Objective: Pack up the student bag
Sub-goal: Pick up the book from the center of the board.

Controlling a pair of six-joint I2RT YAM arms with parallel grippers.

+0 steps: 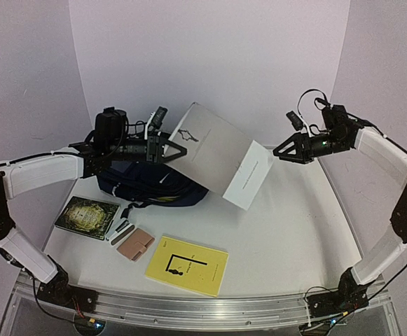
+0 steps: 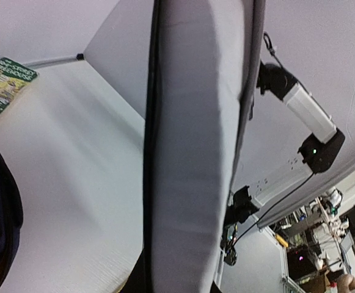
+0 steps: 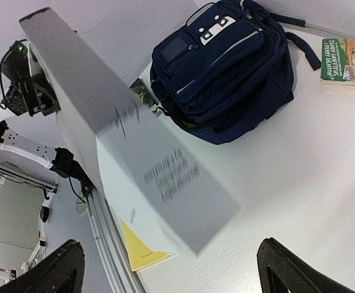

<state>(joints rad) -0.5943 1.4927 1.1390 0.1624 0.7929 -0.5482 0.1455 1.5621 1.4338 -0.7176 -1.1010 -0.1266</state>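
The student bag [image 1: 154, 185], dark navy with white piping, lies on the table at the back left; the right wrist view shows it whole [image 3: 226, 67]. A large white-grey book [image 1: 221, 154] hangs tilted in the air in front of it. My left gripper [image 1: 175, 143] is shut on the book's left edge. In the left wrist view the book [image 2: 192, 152] fills the space between the jaws of that gripper [image 2: 174, 284]. My right gripper [image 1: 280, 150] stands open just off the book's right end, touching nothing. From the right wrist, the book [image 3: 134, 152] lies beyond the wide-spread fingers of the gripper [image 3: 171, 274].
A dark green book [image 1: 87, 215], small grey items [image 1: 121, 231], a tan wallet [image 1: 134, 245] and a yellow book [image 1: 188, 264] lie at the front left. A bright green book [image 3: 348, 58] lies to the right of the bag near the back wall.
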